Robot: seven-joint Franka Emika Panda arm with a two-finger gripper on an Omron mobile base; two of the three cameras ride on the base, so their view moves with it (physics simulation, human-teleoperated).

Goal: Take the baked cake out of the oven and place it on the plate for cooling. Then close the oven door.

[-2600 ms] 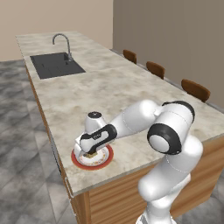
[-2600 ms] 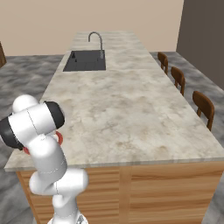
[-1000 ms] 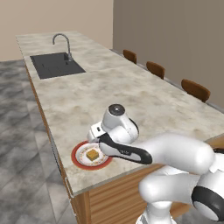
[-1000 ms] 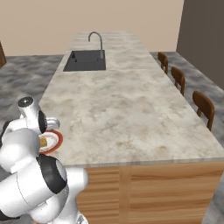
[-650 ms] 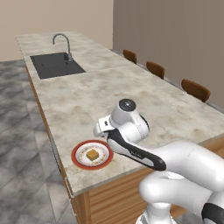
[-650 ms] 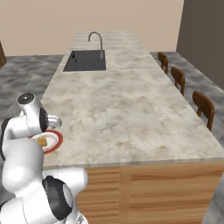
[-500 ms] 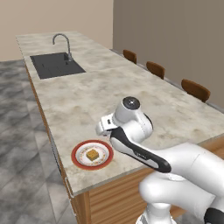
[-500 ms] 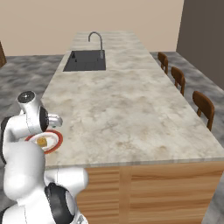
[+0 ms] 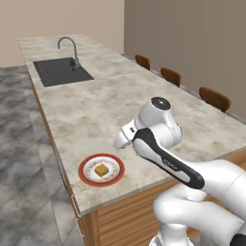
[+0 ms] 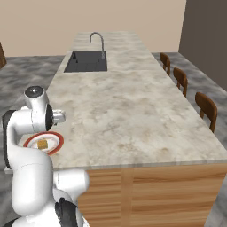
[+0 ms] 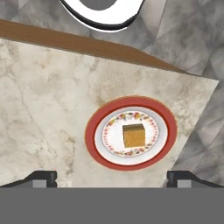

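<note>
Cake (image 11: pixel 133 135) sits centred on red-rimmed plate (image 11: pixel 99 148), near corner of counter (image 9: pixel 96 110). I see gripper (image 11: pixel 113 177) above it w/ fingers wide apart, holding nothing.

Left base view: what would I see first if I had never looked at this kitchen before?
You'd notice the big white robot arm curling up over the long marble counter. Next, the red-rimmed plate near the counter's front edge, with a small brown cake sitting in its middle. The arm's hand is open above the plate, not touching the cake, and a black sink with a curved tap sits at the far end.
</note>
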